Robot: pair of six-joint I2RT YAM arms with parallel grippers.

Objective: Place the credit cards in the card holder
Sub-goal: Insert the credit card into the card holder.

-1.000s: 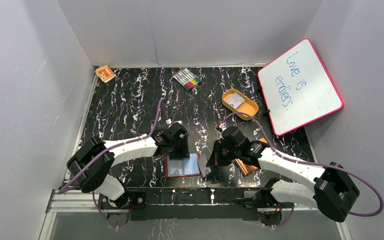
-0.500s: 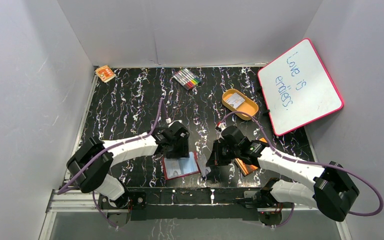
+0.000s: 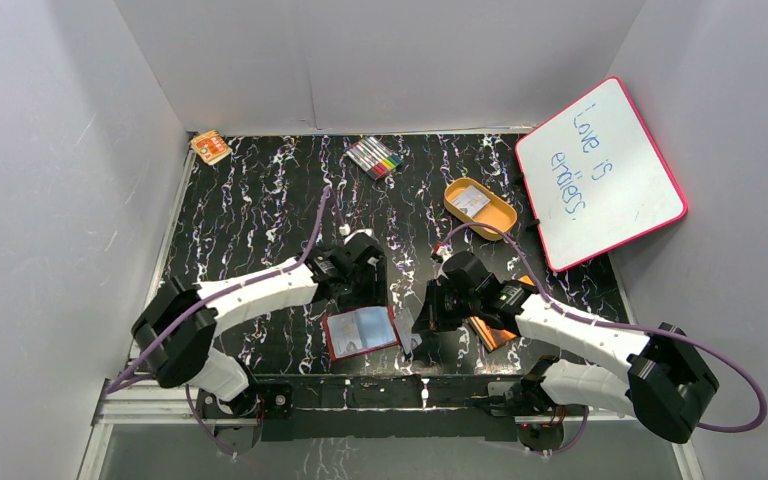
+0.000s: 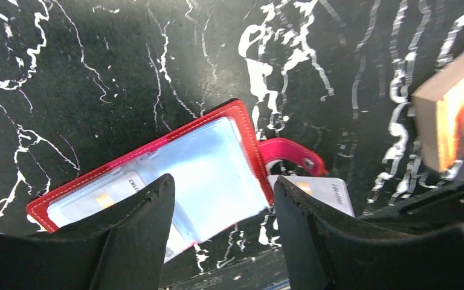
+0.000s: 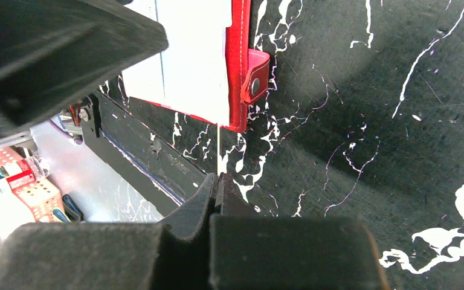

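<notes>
Insertion step: my right tool point(image 5: 217, 181) pinches a credit card point(image 4: 319, 190) edge-on at 3 o'clock of the open card holder point(image 3: 362, 333) on the surface point(image 3: 260, 200); my left tool point(image 4: 222, 193) gapes empty above it; next, I judge, align the card with a pocket point(image 4: 217, 172).

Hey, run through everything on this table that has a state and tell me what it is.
card holder, open flat, snap tab undone.
left end effector, open, empty, above the card holder.
right end effector, shut on the held credit card.
held credit card, outside the card holder, beside its snap tab.
pocketed credit card, inside the card holder.
whiteboard, written on, propped at a tilt.
</notes>
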